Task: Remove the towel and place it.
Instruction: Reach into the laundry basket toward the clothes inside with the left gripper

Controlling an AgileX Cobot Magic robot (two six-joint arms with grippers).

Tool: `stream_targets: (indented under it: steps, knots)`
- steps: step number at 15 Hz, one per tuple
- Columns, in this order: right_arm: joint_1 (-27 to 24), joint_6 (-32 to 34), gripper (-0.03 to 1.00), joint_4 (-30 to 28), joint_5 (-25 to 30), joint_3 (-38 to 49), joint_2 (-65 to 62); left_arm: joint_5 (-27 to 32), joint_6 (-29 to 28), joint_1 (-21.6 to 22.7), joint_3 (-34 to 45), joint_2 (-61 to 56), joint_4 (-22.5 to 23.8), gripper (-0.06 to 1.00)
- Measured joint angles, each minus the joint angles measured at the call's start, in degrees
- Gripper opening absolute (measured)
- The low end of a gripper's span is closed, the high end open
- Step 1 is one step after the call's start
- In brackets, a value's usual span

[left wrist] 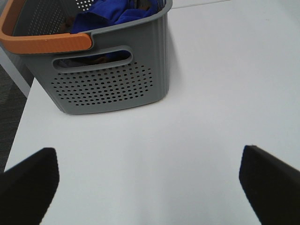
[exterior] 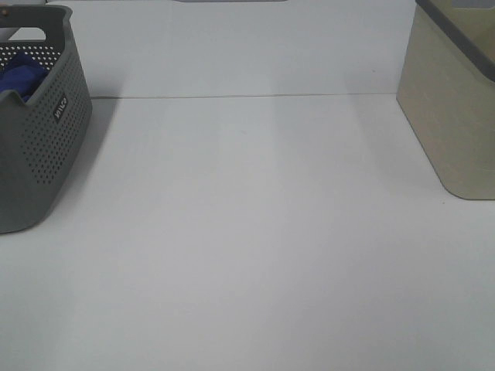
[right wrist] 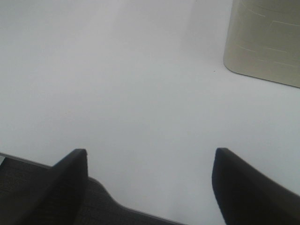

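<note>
The deep blue towel lies bunched inside the grey perforated basket at the far left of the white table. In the left wrist view the towel shows over the basket's rim, behind its orange handle. My left gripper is open and empty, above the table a short way from the basket. My right gripper is open and empty near the table's front edge. Neither gripper shows in the exterior high view.
A beige bin with a grey rim stands at the far right of the table; it also shows in the right wrist view. The table's front edge and dark floor show below the right gripper.
</note>
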Motion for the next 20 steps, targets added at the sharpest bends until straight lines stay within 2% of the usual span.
stream_targets:
  steps: [20]
  knots:
    - [0.0,0.0,0.73,0.0,0.0,0.0,0.0,0.0,0.17,0.0,0.0,0.0,0.0,0.99]
